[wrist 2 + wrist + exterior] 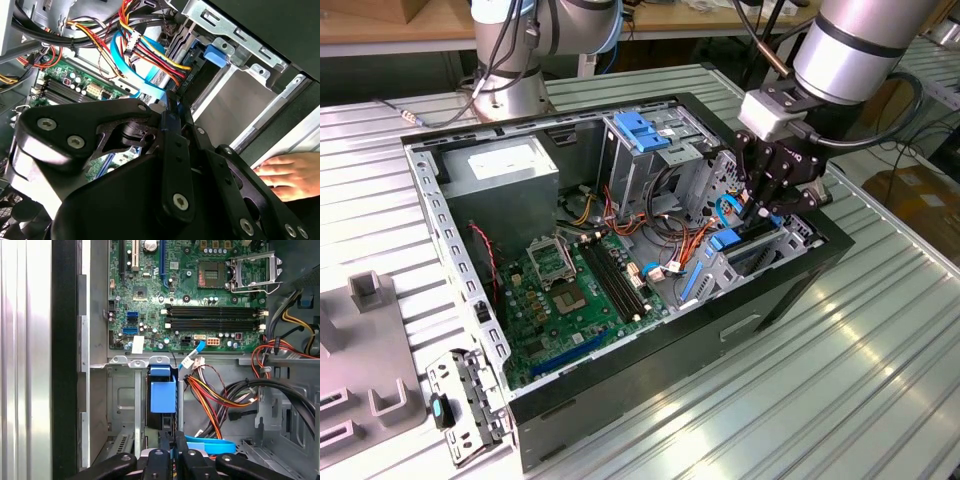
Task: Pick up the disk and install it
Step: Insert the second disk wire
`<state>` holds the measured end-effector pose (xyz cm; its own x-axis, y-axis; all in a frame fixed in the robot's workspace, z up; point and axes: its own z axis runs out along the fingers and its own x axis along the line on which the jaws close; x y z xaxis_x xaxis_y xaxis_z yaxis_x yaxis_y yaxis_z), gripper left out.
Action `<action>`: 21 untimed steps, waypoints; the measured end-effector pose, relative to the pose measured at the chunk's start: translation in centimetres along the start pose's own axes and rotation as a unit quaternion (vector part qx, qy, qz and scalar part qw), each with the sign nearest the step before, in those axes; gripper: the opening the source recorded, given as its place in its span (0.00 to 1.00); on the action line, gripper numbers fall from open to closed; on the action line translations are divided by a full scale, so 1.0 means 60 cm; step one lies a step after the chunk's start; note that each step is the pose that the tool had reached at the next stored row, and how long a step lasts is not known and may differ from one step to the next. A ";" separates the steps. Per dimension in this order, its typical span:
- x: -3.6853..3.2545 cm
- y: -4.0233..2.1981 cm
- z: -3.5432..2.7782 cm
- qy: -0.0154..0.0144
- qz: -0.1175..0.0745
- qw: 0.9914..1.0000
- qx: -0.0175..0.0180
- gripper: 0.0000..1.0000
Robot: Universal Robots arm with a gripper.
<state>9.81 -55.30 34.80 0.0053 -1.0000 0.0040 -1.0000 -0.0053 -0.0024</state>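
Observation:
The disk (162, 392) sits on edge in the drive bay at the front end of the open computer case (790, 290). Its blue plastic end and part of its dark body show in the first wrist view, and a blue part of the disk (728, 240) shows in the exterior view. My gripper (768, 205) hangs just above that bay, inside the case. In both wrist views the fingers (182, 457) stand close together, shut, with only a thin blue sliver between the tips of my gripper (172, 114). I cannot tell whether that sliver is the flat blue cable behind.
Red, yellow and orange wire bundles (220, 395) and a flat blue cable (145, 85) crowd the space beside the bay. The motherboard (570, 290) lies on the case floor, with a grey power-supply box (505, 165) and a blue-topped drive cage (645, 135) behind it. A person's hand (285, 175) rests outside the case.

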 end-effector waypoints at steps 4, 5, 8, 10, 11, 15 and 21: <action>0.000 0.000 0.002 0.000 0.000 1.000 0.000 0.16; 0.000 0.000 0.002 0.000 0.000 1.000 0.000 0.16; 0.000 0.000 -0.001 0.000 0.000 1.000 0.000 0.16; 0.000 0.000 -0.005 0.000 0.000 1.000 0.000 0.16; 0.000 0.000 -0.005 0.000 0.000 1.000 0.000 0.16; 0.001 0.000 -0.006 -0.002 0.000 1.000 0.000 0.16; 0.001 0.000 -0.005 -0.002 0.000 1.000 0.000 0.16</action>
<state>9.82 -55.35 35.12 0.0053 -1.0000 -0.0008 -1.0000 -0.0053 -0.0024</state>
